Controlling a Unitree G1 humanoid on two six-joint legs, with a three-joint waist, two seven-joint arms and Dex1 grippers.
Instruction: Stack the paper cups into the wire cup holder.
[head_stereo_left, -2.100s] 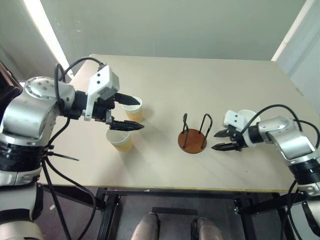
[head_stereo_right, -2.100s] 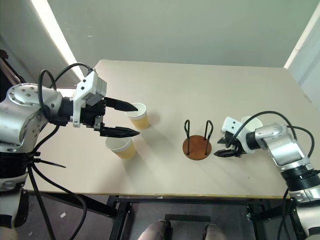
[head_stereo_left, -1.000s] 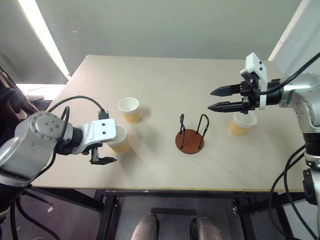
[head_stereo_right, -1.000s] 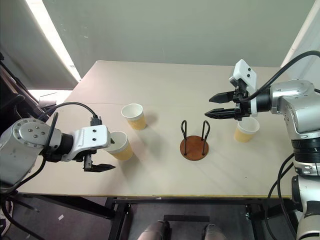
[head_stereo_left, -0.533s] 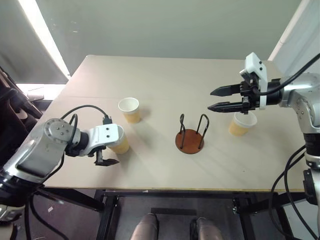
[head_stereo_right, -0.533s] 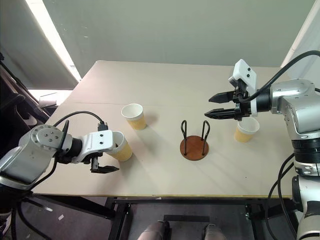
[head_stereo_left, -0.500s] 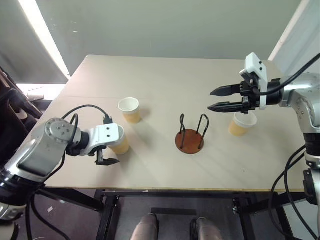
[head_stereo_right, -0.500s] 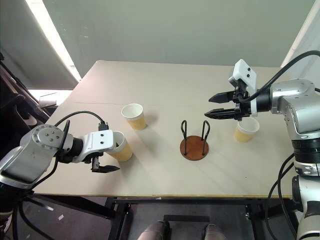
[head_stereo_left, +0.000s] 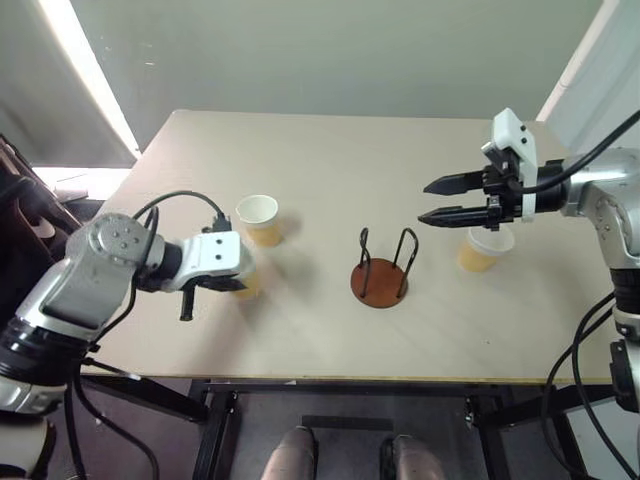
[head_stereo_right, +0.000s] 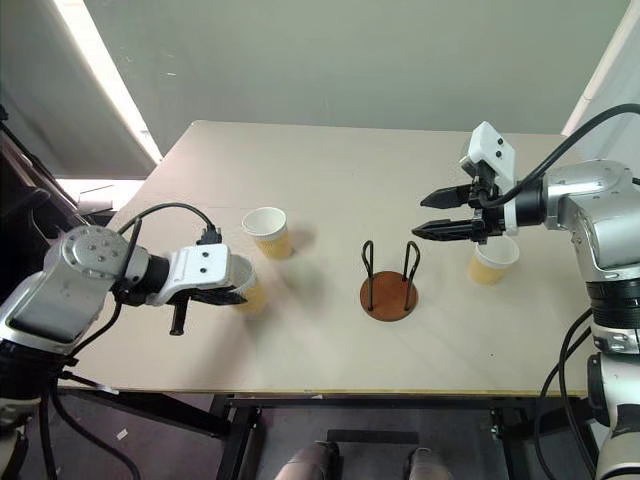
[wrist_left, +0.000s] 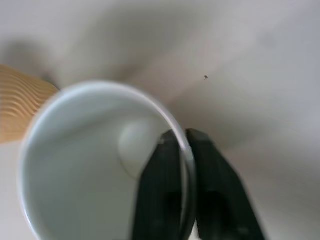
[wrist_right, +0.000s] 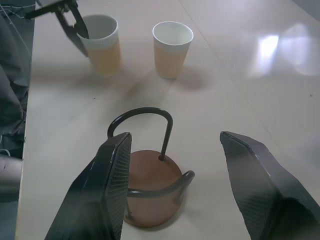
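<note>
Three paper cups stand on the table. My left gripper (wrist_left: 181, 136) is shut on the rim of the near-left cup (head_stereo_right: 251, 294), one black finger inside its white bowl (wrist_left: 90, 165) and one outside. A second cup (head_stereo_left: 260, 218) stands just behind it, a third (head_stereo_left: 483, 250) at the right. The wire cup holder (head_stereo_left: 383, 280), a reddish-brown disc with black wire loops, stands empty mid-table. My right gripper (head_stereo_left: 432, 200) hovers open above the table between the holder and the right cup, holding nothing. The right wrist view looks past its fingers (wrist_right: 112, 190) onto the holder (wrist_right: 150, 185) and the left gripper (wrist_right: 82, 34).
The pale table (head_stereo_left: 330, 170) is bare between the left cups and the holder. Its front edge runs close below the holder and my left hand. A black cable (head_stereo_left: 180, 200) loops over my left forearm.
My left gripper has swung in from beside the near-left cup and shut on its rim. The right arm has risen.
</note>
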